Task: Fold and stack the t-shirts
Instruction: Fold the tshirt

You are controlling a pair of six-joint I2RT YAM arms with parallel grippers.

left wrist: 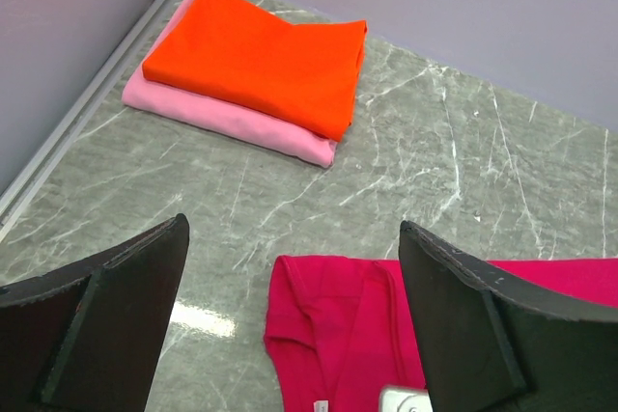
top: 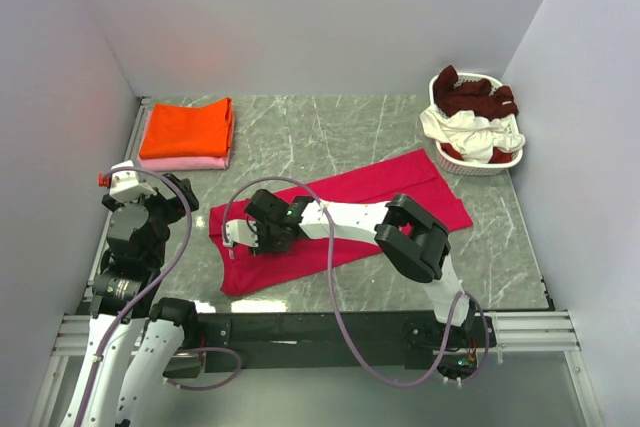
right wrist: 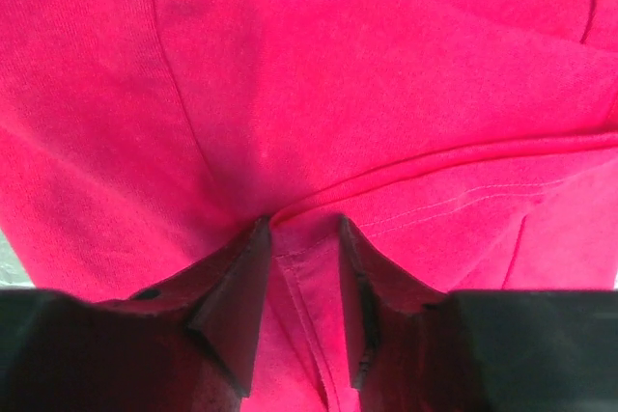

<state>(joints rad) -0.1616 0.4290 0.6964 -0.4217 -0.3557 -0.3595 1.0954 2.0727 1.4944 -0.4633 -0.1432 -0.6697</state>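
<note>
While, from above, the crimson-pink t-shirt (top: pixel 350 209) lies spread diagonally across the tabletop (top: pixel 330 137), the orange t-shirt (top: pixel 185 129) sits folded on the pale pink t-shirt (top: pixel 185 161) far left. Left wrist: the left gripper (left wrist: pixel 293 238) gapes, empty. Right wrist: the right gripper (right wrist: pixel 301 229) pinches a crimson fold.

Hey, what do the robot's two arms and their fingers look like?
The left arm and right arm are built of black joint housings and white links, each trailed by a looping lilac cable. The left wrist carries a small orange-red tab. The fingers are matte black wedges.
</note>
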